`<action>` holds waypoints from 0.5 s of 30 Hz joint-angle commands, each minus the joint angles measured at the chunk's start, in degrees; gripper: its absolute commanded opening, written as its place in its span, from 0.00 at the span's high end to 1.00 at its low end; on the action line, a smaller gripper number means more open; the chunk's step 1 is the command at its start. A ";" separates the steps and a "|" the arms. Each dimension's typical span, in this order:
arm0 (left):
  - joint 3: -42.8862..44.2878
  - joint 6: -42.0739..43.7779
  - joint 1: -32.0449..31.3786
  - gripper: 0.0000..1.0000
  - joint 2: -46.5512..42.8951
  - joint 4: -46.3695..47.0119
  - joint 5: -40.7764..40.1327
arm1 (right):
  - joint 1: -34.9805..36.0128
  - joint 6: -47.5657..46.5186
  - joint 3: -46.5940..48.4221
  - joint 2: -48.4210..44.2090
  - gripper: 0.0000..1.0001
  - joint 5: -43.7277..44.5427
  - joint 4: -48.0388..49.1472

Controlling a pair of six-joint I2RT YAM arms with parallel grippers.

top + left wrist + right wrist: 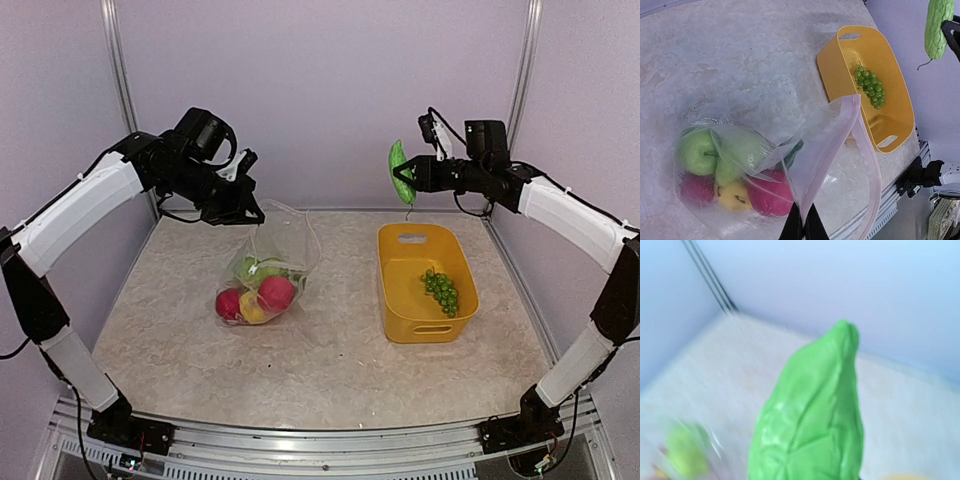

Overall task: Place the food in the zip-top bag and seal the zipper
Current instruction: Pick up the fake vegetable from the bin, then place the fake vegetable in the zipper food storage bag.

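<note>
The clear zip-top bag hangs from its lifted mouth edge, its bottom resting on the table. My left gripper is shut on that edge beside the zipper. The mouth gapes open. Food inside the bag: a red fruit, a yellow one and a green apple. High above the basket's far end, my right gripper is shut on the green cucumber, which hides its fingers in the right wrist view. Green grapes lie in the basket.
A yellow basket with handle slots stands right of the bag. Purple walls with metal posts close the back and sides. The table's front rail runs between the arm bases.
</note>
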 commanded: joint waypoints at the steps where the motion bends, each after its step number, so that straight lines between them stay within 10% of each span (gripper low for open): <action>1: 3.63 -2.38 -0.95 1.00 1.58 2.99 2.87 | 1.31 1.76 6.78 0.83 0.94 -7.11 5.01; 15: 3.27 -10.18 -1.13 1.00 2.46 9.76 4.25 | 15.59 6.07 15.61 10.55 0.96 -12.08 12.64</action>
